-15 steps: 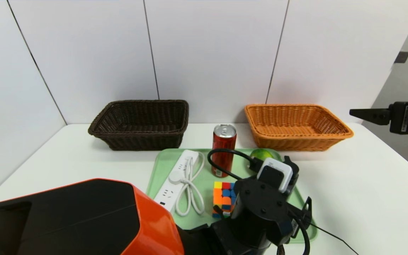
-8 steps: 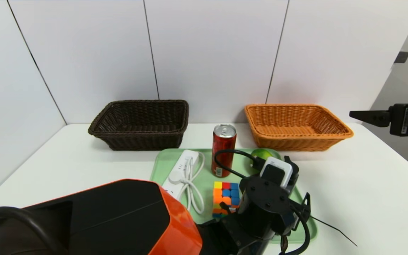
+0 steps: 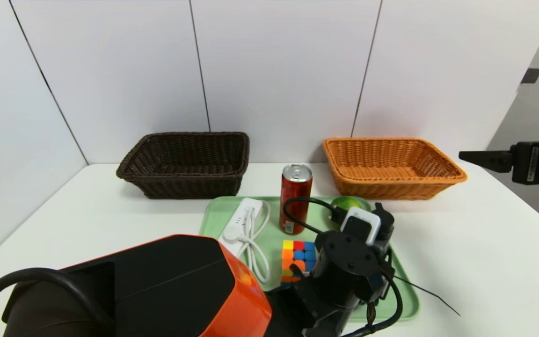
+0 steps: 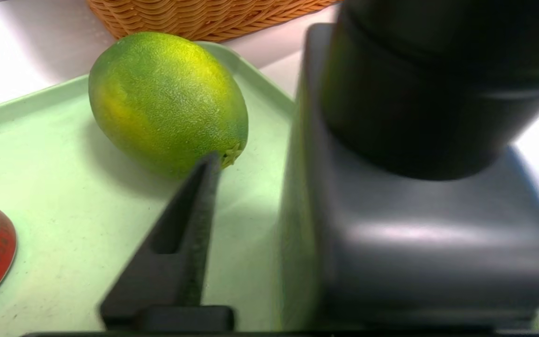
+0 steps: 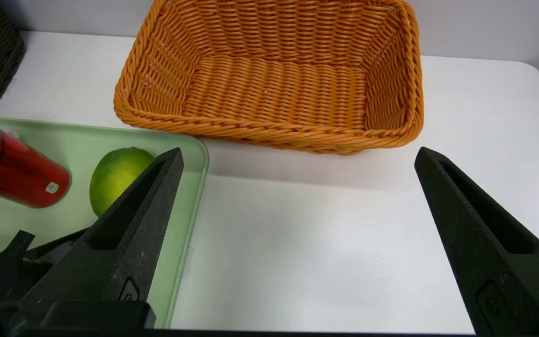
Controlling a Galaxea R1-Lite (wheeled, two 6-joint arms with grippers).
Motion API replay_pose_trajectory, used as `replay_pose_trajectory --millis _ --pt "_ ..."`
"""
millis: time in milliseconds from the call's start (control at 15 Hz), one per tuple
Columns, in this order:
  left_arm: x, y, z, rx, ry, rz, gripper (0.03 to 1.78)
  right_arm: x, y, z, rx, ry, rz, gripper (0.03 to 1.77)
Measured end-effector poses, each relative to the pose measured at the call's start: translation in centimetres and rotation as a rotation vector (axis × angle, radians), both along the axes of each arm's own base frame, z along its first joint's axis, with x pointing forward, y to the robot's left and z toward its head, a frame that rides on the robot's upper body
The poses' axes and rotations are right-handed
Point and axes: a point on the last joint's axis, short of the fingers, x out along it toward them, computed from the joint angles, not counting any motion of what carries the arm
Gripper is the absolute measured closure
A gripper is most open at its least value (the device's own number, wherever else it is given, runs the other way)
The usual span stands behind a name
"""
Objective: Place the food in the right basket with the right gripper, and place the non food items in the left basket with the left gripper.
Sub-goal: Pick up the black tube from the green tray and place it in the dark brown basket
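On the green tray (image 3: 214, 214) stand a red can (image 3: 295, 196), a lime (image 3: 344, 203), a colour cube (image 3: 297, 260) and a white power strip (image 3: 243, 221) with its cord. My left gripper (image 4: 260, 178) is low over the tray's right part, open. One finger (image 4: 190, 224) ends just short of the lime (image 4: 166, 100). A dark grey object (image 4: 414, 243) with a black rounded top fills the other side, a strip of tray between it and that finger. The second finger is hidden. My right gripper (image 3: 482, 158) hangs open and empty at the table's right edge.
The dark brown basket (image 3: 185, 164) stands at the back left. The orange basket (image 3: 391, 166) at the back right is empty (image 5: 274, 79). My left arm's orange shell (image 3: 157, 290) covers the tray's near left corner. Bare white table lies right of the tray (image 5: 321, 243).
My left arm has pushed forward and to the right, covering the near end of the power strip. Its wrist has shifted slightly over the tray. The right gripper has sunk a little.
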Motion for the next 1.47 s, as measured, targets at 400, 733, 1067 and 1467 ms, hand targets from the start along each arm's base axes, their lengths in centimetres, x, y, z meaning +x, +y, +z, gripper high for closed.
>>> replay_pose_trajectory --millis 400,733,1067,1467 --pt "-0.3 0.3 1.1 -0.008 -0.003 -0.007 1.2 -0.2 0.1 -0.5 -0.001 0.014 0.005 0.09" --pt "-1.5 1.4 5.3 -0.02 -0.003 -0.026 1.2 -0.5 0.1 -0.5 0.003 0.014 0.007 0.09" --pt "-4.2 4.7 14.1 -0.004 0.023 -0.069 1.2 -0.6 0.1 -0.8 0.003 0.024 0.006 0.09" --pt "0.5 16.9 25.4 -0.012 0.061 0.135 1.2 -0.4 0.1 -0.6 0.004 0.019 0.007 0.09"
